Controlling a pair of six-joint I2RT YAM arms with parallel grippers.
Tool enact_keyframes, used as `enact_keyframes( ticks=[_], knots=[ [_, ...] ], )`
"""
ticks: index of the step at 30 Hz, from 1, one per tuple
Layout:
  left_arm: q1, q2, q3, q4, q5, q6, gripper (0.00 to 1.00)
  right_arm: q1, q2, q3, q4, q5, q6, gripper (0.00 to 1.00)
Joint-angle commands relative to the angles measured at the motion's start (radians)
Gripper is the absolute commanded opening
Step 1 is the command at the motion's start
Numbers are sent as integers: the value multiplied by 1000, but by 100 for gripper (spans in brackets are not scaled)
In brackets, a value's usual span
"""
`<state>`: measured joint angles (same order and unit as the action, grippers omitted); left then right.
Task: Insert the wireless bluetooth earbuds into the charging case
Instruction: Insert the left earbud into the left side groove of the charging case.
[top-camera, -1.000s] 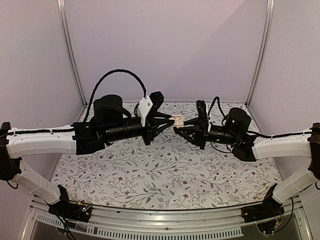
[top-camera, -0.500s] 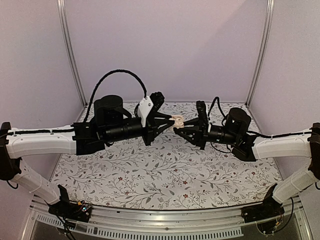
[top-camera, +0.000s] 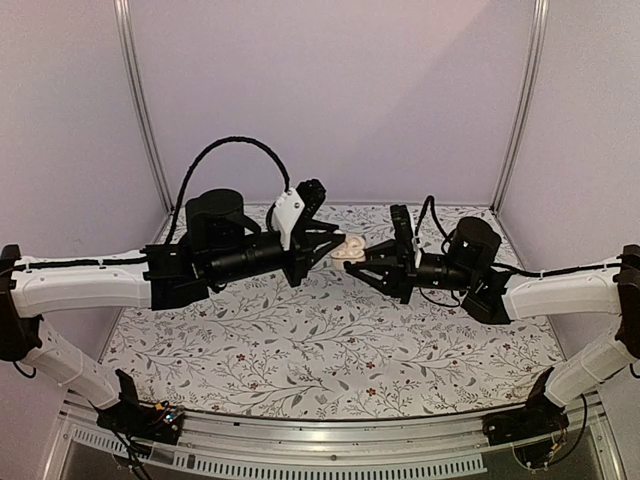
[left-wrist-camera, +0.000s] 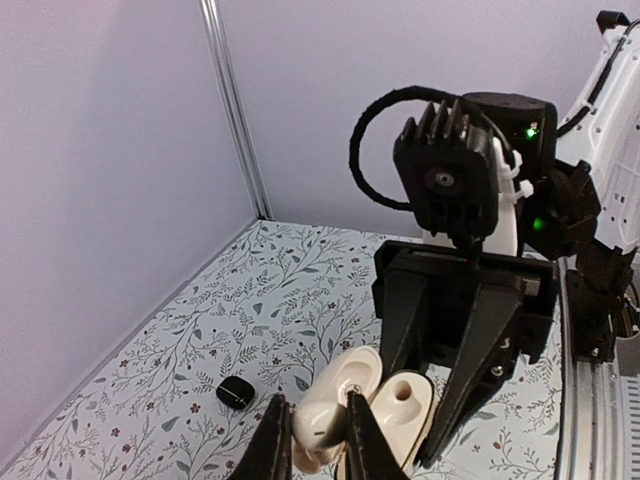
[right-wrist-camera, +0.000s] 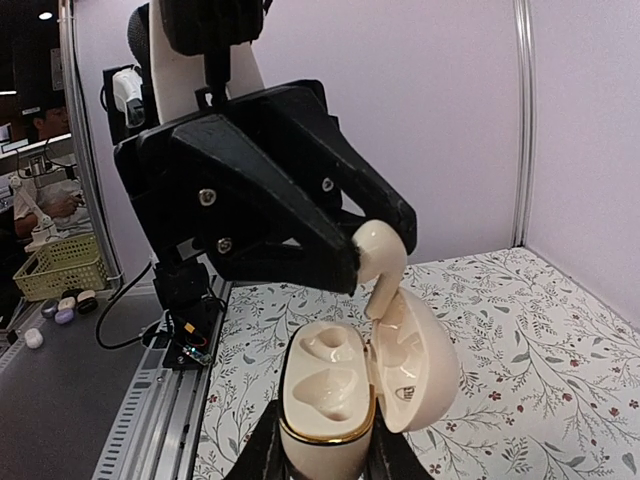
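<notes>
The charging case (right-wrist-camera: 325, 385) is cream with a gold rim, not black. It stands open between my right gripper's (right-wrist-camera: 320, 450) jaws, lid (right-wrist-camera: 420, 355) swung to the right, both wells empty. My left gripper (left-wrist-camera: 318, 430) is shut on a cream earbud (right-wrist-camera: 380, 262), whose stem points down against the inside of the lid, just above the base. In the left wrist view the earbud (left-wrist-camera: 314, 424) sits in front of the open case (left-wrist-camera: 404, 404). In the top view both grippers meet tip to tip above the table's far middle, left (top-camera: 338, 243), right (top-camera: 358, 262). No second earbud shows.
A small black rounded object (left-wrist-camera: 236, 392) lies on the floral tablecloth (top-camera: 320, 340) at the table's back right. Metal frame posts (top-camera: 140, 110) stand at the back corners. A rail (right-wrist-camera: 165, 420) runs along the table's near edge.
Both grippers have shifted slightly left together, still tip to tip with the earbud at the open case.
</notes>
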<state>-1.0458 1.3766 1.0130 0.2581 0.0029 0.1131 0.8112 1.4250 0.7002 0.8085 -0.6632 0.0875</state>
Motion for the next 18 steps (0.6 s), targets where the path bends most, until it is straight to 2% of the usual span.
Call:
enact_keyframes(
  ticks=[1,9,18],
  knots=[
    [4,-28,15,26,-27,17,9,8,16,21,53,-29,29,0],
    [4,-50,-13,39,24,20,8,6,17,27,60,30,78,0],
    [0,-46,-27,47,78,13,8,6,23,31,79,27,113,0]
  ],
)
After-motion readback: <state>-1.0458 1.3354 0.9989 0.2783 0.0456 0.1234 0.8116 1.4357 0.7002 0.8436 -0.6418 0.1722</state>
